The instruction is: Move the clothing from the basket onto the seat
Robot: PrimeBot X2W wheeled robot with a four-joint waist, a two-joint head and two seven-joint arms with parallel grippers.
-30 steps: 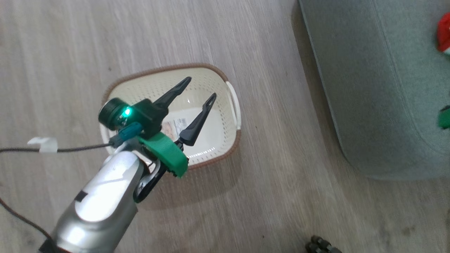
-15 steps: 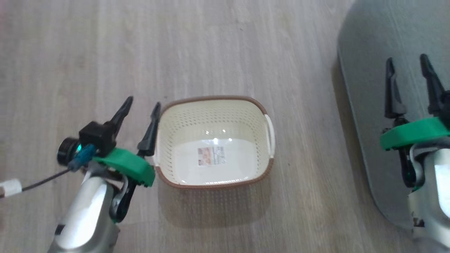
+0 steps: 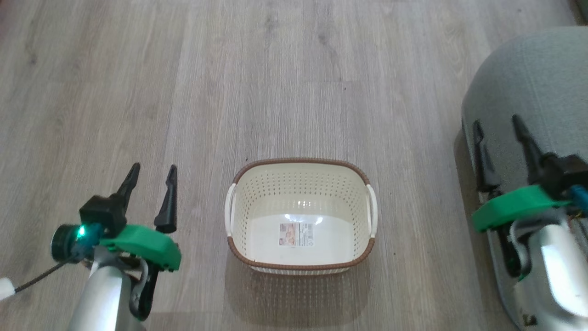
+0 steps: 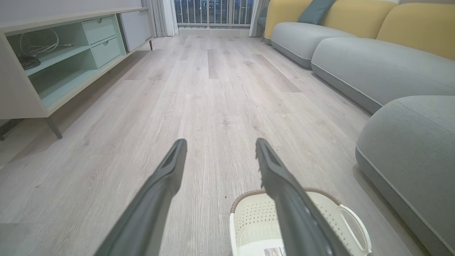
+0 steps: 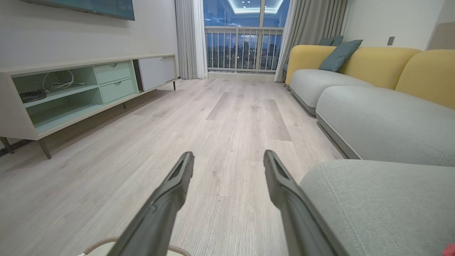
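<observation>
- The basket [image 3: 299, 189] stands upright on the pale wood-plank floor [image 3: 275, 69], low in the middle of the head view, with its white base and label sticker [image 3: 297, 234] in plain sight.
- It has a brown braided-look rim and a white handle [image 3: 372, 207] at each short end.
- The left gripper [image 3: 153, 167] hangs above the floor near the basket's left end and apart from it, with its two dark fingers [image 4: 167, 177] spread wide and nothing between them.
- In the left wrist view, the inner finger crosses in front of the basket's far rim.
- The right gripper [image 3: 497, 120] is over the rounded corner of the grey-green seat [image 3: 528, 73], its fingers [image 5: 284, 192] likewise spread and gripping nothing.
- The seat sits to the right of the basket, with a strip of bare floor between them.
- The clothing [image 5: 450, 250] appears as a sliver of bright red at the bottom right corner of the right wrist view, against the seat's top. Too little shows to tell which garment it is.
- Beyond are a grey sofa [image 5: 373, 117] with yellow backs, a low media cabinet [image 4: 53, 71] with mint drawers, and a curtained balcony door [image 5: 245, 46].
</observation>
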